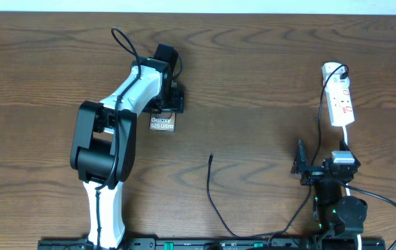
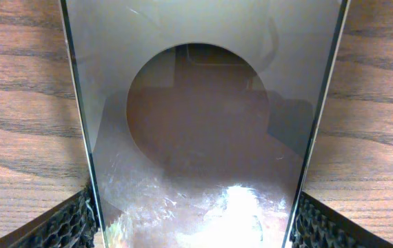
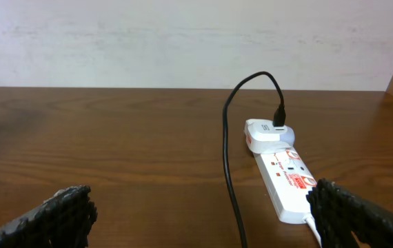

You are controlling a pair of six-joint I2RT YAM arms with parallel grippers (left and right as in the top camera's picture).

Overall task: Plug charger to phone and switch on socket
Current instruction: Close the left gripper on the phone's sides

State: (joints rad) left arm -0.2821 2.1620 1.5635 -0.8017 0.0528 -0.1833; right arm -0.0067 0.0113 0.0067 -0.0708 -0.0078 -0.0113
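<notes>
L claw (image 2: 196,227) straddles the phone (image 2: 203,103). Ribbed black pads (image 2: 69,224) sit right at its silvery edges; can't tell if they pinch yet. To do it well: squeeze both edges evenly, keep the glass flat, leave the port end free. Screen is glossy and brownish w/ a dark oval. The charger tip (image 1: 211,158), on thin black cable, lies well apart, toward R claw (image 3: 207,217), which gapes wide and empty. The socket (image 3: 289,182), a smooth white strip, is near, ahead of R claw.

This looks like a robotics lab bench: a dark brown wood-grain tabletop (image 1: 267,62), a plain white wall (image 3: 183,41) along its far edge, and a black mounting rail (image 1: 184,244) along its near edge.
</notes>
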